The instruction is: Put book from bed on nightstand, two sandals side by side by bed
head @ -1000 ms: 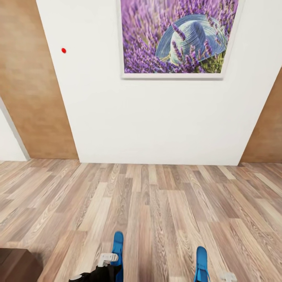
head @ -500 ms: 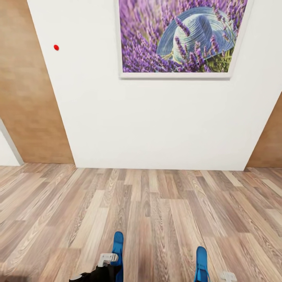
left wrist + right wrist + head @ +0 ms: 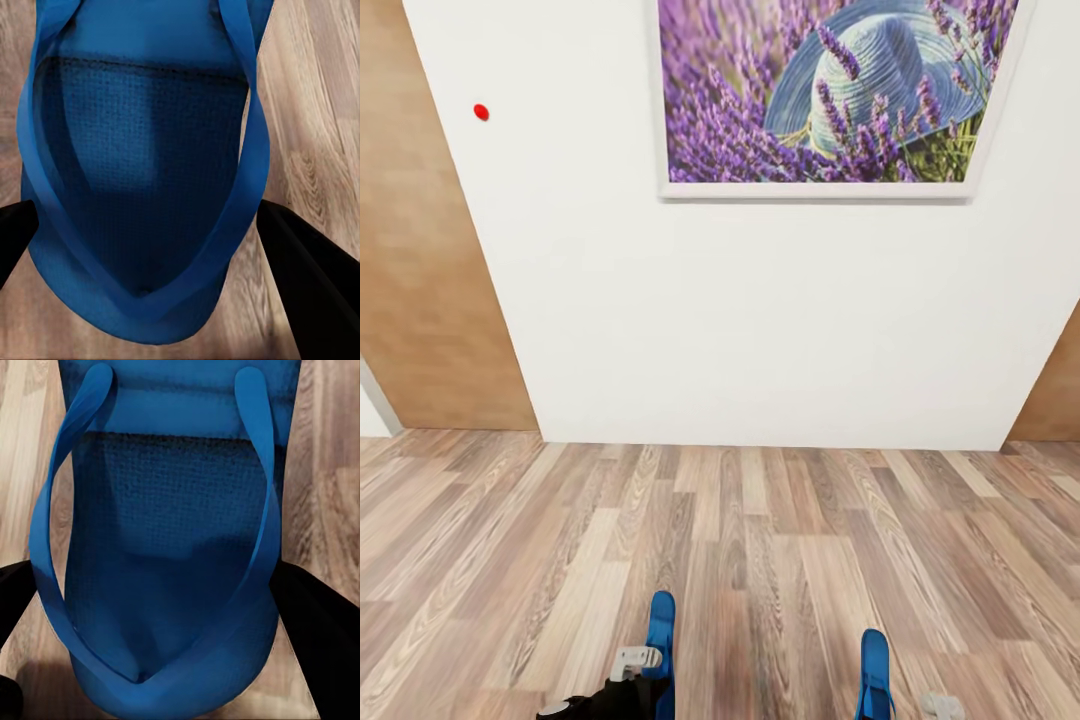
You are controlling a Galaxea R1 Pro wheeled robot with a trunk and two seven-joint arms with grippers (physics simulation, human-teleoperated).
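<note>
The robot faces a white wall [image 3: 760, 320] with wood panels [image 3: 420, 260] at the left and right edges of the head view. A big picture [image 3: 830, 95] of purple flowers and a blue hat hangs at the top of the frame, a little right of the middle. A small red dot [image 3: 481, 112] sits on the wall at the upper left. A wooden floor [image 3: 760, 540] fills the lower part.

At the bottom edge of the head view, two blue sandals poke up. The left sandal [image 3: 661, 640] is at the lower middle-left, and the right sandal [image 3: 874, 670] is at the lower middle-right. They are well apart.

In the left wrist view, the left gripper [image 3: 161, 240] has a black finger on each side of the left sandal [image 3: 142, 172], pinching it above the floor.

In the right wrist view, the right gripper [image 3: 161, 607] does the same with the right sandal [image 3: 165, 547], one black finger on each side, squeezing it.
</note>
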